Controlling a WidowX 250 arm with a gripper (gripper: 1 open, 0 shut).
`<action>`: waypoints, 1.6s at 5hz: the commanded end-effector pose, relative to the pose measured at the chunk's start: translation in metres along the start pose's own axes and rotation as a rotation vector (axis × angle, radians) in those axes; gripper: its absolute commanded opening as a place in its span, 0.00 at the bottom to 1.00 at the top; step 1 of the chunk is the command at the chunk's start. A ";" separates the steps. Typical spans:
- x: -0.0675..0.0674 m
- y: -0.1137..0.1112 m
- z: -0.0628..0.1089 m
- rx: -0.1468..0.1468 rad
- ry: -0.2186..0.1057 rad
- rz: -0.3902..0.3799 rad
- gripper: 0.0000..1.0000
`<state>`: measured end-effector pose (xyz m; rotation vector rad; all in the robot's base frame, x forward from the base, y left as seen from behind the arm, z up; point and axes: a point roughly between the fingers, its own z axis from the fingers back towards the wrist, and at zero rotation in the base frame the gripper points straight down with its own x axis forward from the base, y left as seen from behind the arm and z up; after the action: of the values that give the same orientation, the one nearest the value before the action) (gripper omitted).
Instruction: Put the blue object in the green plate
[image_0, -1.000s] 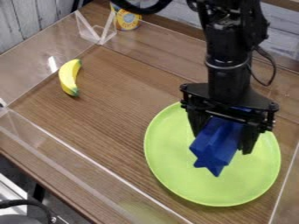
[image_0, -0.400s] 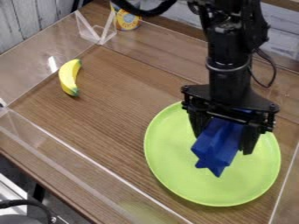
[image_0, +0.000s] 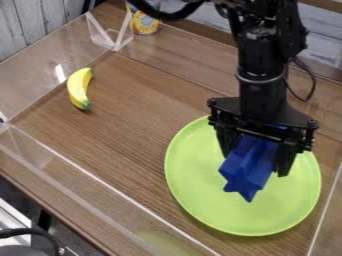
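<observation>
The blue object hangs tilted between the fingers of my gripper, its lower end touching or just above the green plate. The gripper is shut on the blue object's upper part and stands over the plate's middle, at the right front of the wooden table. The arm's black column rises straight above it. Part of the plate lies hidden behind the gripper and the block.
A yellow banana lies at the left of the table. Clear plastic walls edge the table's left and front sides. A yellow-and-white object sits at the back, with cables near the arm at right.
The gripper with the blue object has barely shifted, a touch lower and to the right over the plate since one second ago.
</observation>
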<state>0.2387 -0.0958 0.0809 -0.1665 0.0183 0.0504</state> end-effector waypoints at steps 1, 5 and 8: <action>0.008 -0.005 0.008 -0.007 -0.042 -0.017 1.00; 0.012 -0.005 0.007 -0.001 -0.060 -0.022 1.00; 0.016 -0.004 0.014 0.002 -0.064 -0.018 1.00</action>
<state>0.2470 -0.0948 0.0826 -0.1527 0.0008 0.0462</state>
